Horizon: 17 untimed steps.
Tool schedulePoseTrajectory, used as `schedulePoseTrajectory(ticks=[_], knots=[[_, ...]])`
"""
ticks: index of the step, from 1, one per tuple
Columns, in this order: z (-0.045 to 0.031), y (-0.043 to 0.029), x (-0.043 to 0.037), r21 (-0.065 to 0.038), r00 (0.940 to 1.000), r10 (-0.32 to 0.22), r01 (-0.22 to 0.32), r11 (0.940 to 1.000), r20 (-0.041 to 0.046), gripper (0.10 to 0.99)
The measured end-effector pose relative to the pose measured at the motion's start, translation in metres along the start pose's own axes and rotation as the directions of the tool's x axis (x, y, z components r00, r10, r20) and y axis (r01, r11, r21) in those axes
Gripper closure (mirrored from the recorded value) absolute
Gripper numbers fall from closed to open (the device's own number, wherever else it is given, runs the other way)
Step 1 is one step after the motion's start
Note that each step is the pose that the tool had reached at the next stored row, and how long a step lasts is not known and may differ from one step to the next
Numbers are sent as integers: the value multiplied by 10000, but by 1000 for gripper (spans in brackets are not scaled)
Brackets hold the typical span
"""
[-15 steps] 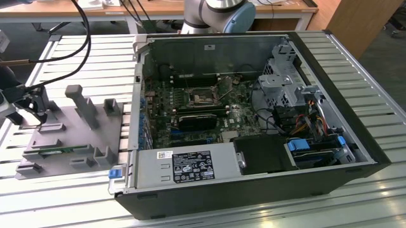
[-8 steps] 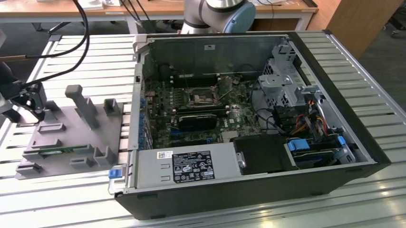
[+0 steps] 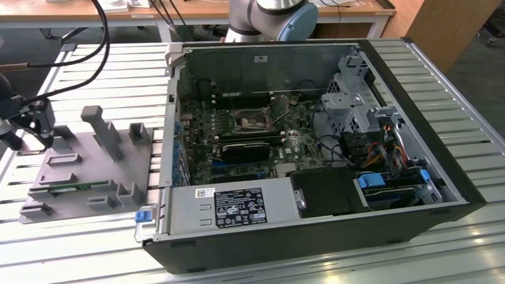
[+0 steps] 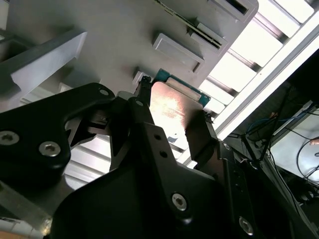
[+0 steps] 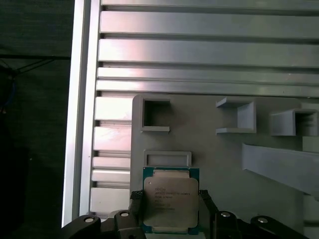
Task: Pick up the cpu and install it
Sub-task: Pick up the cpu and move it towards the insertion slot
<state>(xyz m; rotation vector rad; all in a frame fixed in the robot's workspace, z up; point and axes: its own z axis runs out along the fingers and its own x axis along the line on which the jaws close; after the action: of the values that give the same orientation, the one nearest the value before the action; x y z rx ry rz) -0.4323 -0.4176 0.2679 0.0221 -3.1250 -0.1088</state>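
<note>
The cpu point(image 5: 170, 198), a flat square chip with a silver top and green rim, sits between my two black fingers in both wrist views. My gripper point(image 5: 170, 203) is shut on the cpu point(image 4: 172, 107), one finger on each side edge. It hovers over the corner of the grey holder tray point(image 5: 209, 149). In the exterior view my gripper point(image 3: 36, 127) is at the far left, above the tray point(image 3: 79, 163). The motherboard's black cpu socket point(image 3: 251, 121) lies inside the open computer case point(image 3: 316, 136), well off to the exterior view's right of my gripper.
The tray carries upright grey posts point(image 3: 103, 130) and slots, one holding a thin green memory stick point(image 3: 75, 188). Black cables point(image 3: 79, 56) hang above the slatted metal table point(image 3: 94, 248). The case walls, drive cage point(image 3: 355, 89) and power supply point(image 3: 229, 207) surround the motherboard.
</note>
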Motion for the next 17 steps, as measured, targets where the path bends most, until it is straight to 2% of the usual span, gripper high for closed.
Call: schedulePoseTrajectory(ticks=[17], knots=[[-226,17,3,0,10000,0,0,10000,-1,553]])
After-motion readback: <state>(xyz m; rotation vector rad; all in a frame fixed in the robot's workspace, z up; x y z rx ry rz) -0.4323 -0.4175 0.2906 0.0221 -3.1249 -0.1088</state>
